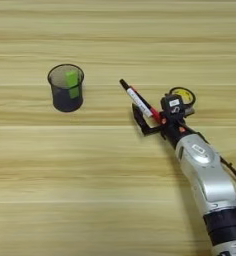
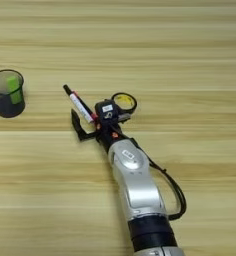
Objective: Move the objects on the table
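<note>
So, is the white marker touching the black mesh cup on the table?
Apart. The left eye view shows bare table between the mesh cup and the white marker, which lies by the right gripper.

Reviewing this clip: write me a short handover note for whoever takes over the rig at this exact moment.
Right gripper: at the white marker, one black finger beside it; grip unclear.
Marker and red-tipped pen lie together, slanting up-left.
Tape ring lies just right of them, partly behind the gripper.
Dark mesh cup stands to the left, a green item inside.
Done: arm has reached the marker. Left: nothing looks lifted or moved yet.
</note>
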